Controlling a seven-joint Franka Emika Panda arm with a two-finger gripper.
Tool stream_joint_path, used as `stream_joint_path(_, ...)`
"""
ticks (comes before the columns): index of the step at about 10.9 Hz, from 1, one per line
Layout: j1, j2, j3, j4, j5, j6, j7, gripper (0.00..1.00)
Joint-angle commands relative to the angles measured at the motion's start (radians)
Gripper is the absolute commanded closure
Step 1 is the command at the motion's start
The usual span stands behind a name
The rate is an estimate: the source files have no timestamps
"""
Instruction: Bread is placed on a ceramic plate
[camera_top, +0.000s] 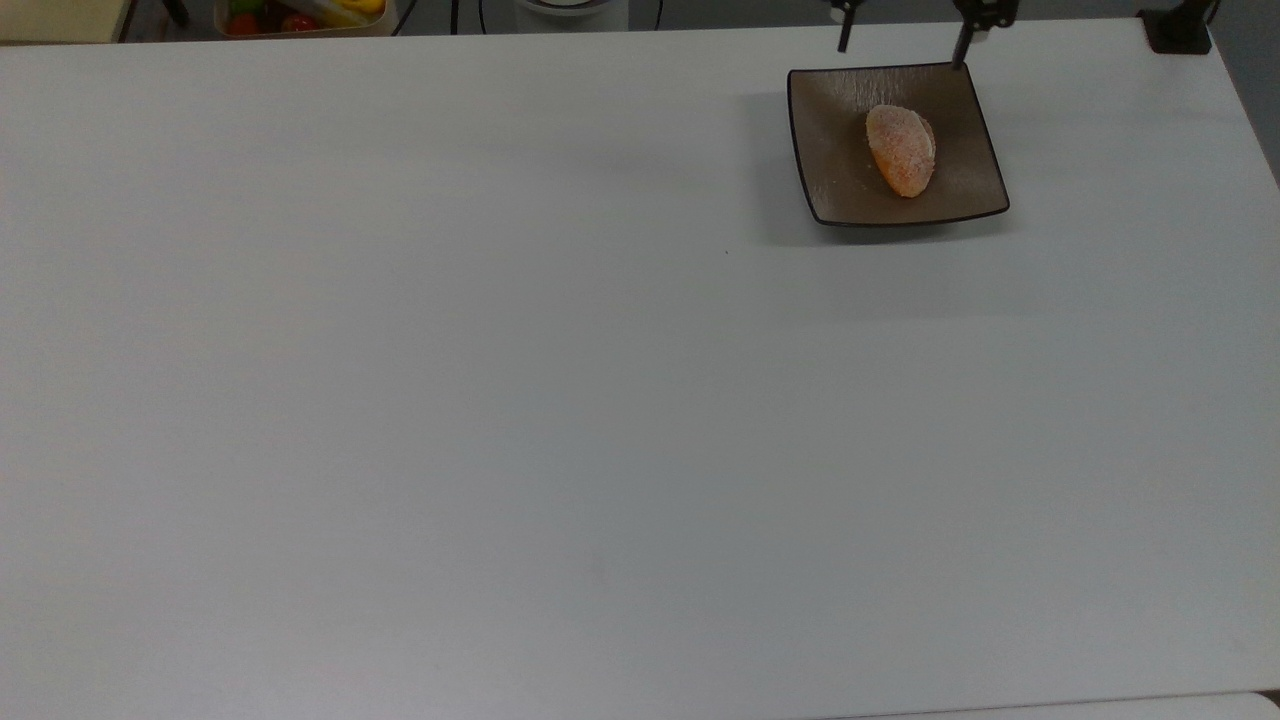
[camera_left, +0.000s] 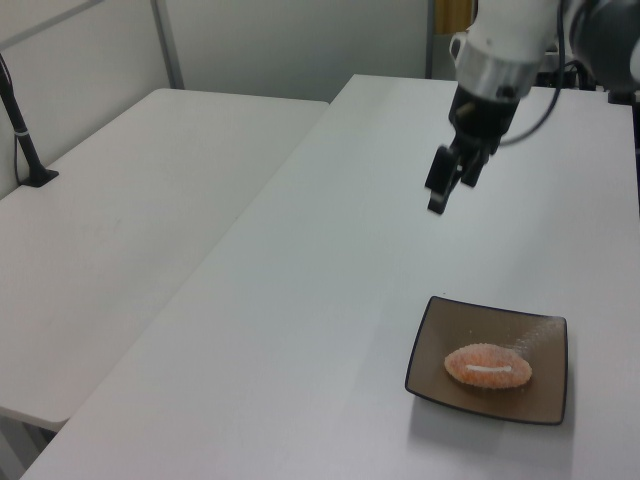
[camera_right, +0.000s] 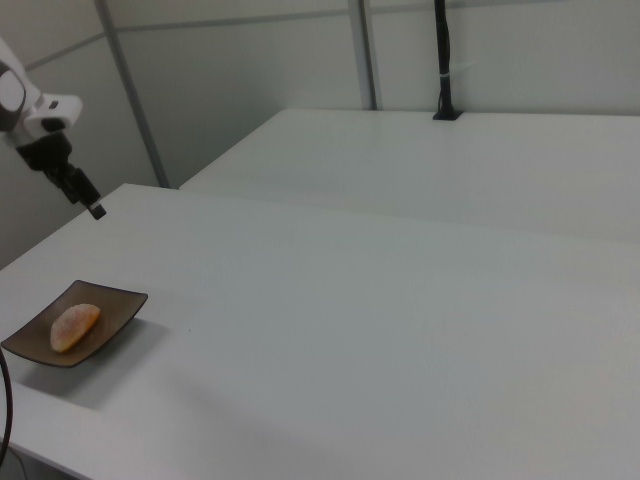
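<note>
The small oval orange-brown bread roll with a white sugary crust (camera_top: 901, 150) lies in the shallow centre of the square, glossy brown-grey ceramic plate with a thin dark rim (camera_top: 830, 170), in the upper right of the top view. In the left view the same roll (camera_left: 488, 366) rests lengthwise on the plate (camera_left: 428, 360) in the lower right of the frame, a short white stripe showing along its top. In the right view the roll (camera_right: 75, 326) and the plate (camera_right: 120, 305) sit in the lower left of the frame.

The plate rests on the wide white table (camera_top: 500, 400), near that table's far right corner in the top view.

The black two-finger gripper (camera_top: 902, 30) hangs at the very top edge of the top view, above the plate's far rim; its jaws are released, the two thin tips spread well apart with nothing between them. In the left view the gripper (camera_left: 447, 185) is in the upper centre right, held in the air well above the plate and apart from the roll, below the white arm segment (camera_left: 505, 45). In the right view the gripper (camera_right: 88, 200) is at the upper left, above the plate.

A tray of coloured items (camera_top: 300, 15) sits beyond the table at the upper left edge of the top view
</note>
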Motion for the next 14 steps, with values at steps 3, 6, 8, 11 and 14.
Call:
stream_joint_path(3,-0.139,-0.128,-0.109,0.023,0.181,-0.256,-0.385,0.00)
stream_joint_path(6,-0.256,-0.171,-0.144,0.023,0.211,-0.323,-0.615,0.00)
stream_joint_path(8,-0.304,-0.176,-0.164,0.023,0.220,-0.320,-0.762,0.00)
stream_joint_path(11,-0.348,-0.150,-0.162,0.021,0.209,-0.259,-0.922,0.00)
stream_joint_path(14,-0.383,-0.112,-0.162,0.023,0.208,-0.159,-0.923,0.00)
